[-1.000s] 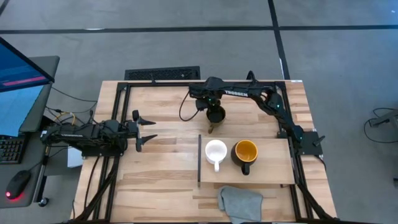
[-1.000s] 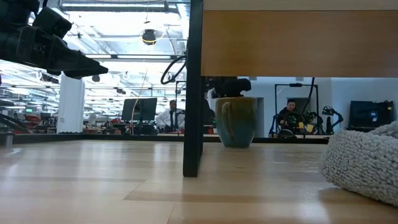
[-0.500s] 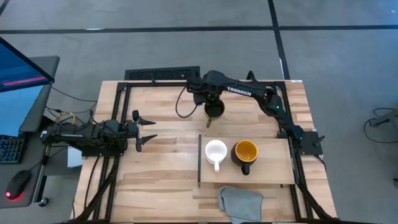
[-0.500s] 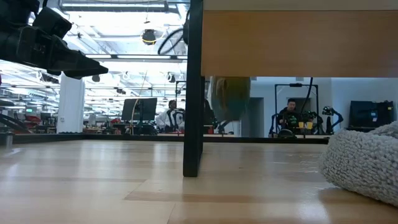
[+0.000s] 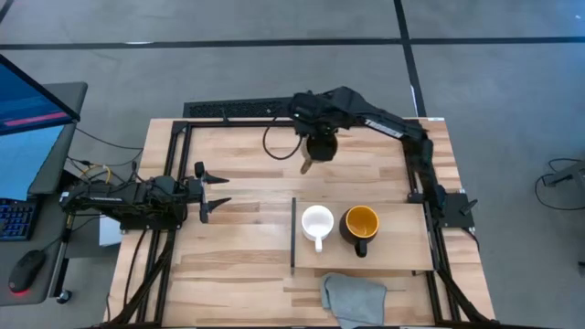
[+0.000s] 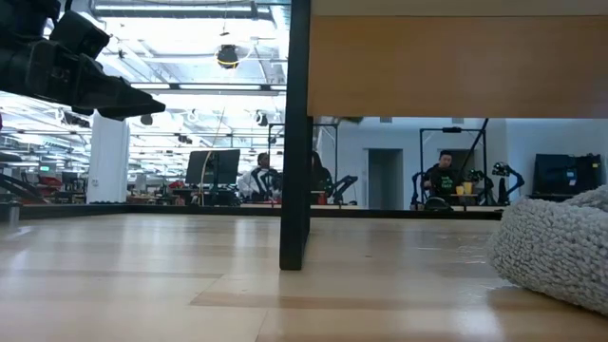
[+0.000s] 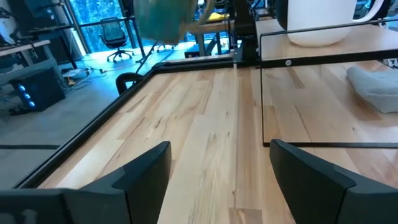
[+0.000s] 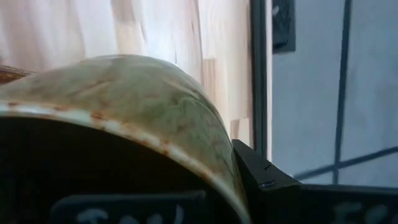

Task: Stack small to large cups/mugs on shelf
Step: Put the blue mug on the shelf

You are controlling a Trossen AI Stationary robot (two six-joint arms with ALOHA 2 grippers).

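A: Item one, right gripper (image 5: 319, 146)?

B: Upper centre of the high view, raised off the table, clamped on the rim of the olive-brown glazed mug with dark inside (image 8: 124, 106); the mug hangs beneath it, handle pointing down-frame.

A: Shelf stock?

B: Flat light-wood shelf board (image 5: 402, 256), lower right; small white handled mug (image 5: 317, 222) and black mug with yellow-orange inside (image 5: 361, 223) side by side on it.

A: Left gripper (image 5: 216, 191)?

B: Parked at left, fingers spread, empty.

A: Hazards?

B: A rim-only pinch may let the mug swing or slip; its handle could clip the mugs already shelved.
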